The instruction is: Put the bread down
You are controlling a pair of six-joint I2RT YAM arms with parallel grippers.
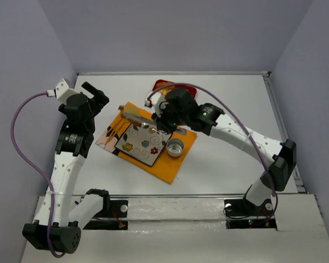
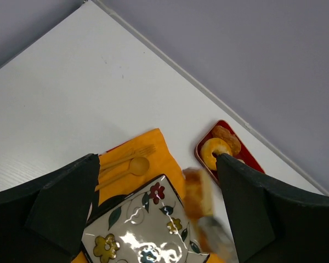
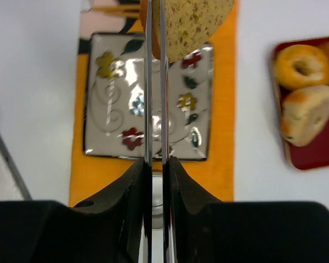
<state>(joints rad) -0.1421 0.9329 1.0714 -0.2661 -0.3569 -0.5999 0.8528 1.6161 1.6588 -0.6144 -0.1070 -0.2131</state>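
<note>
The right arm reaches from its base at 5 o'clock, elbow bent, across to the table's (image 1: 230, 98) middle, with the wrist over the orange mat (image 1: 167, 170). The right gripper (image 3: 154, 164) is clamped tight on a pair of thin tongs (image 3: 147, 82), and their blades run out toward 10 o'clock. The bread (image 3: 194, 22) is pinched at the tong tips, over the plate's (image 3: 89, 109) far edge. I cannot tell whether it touches the plate.

The left arm rises from 7 o'clock, and the left gripper (image 1: 96, 93) hangs at 10 o'clock of the mat with its jaws wide apart and nothing between them.

A cup (image 1: 175, 147) sits on the mat just beside the plate, at 4 o'clock of it. The red tray (image 3: 312, 159) of pastries lies at 12 o'clock, near the table's far edge. Bare table spreads toward 3 o'clock.
</note>
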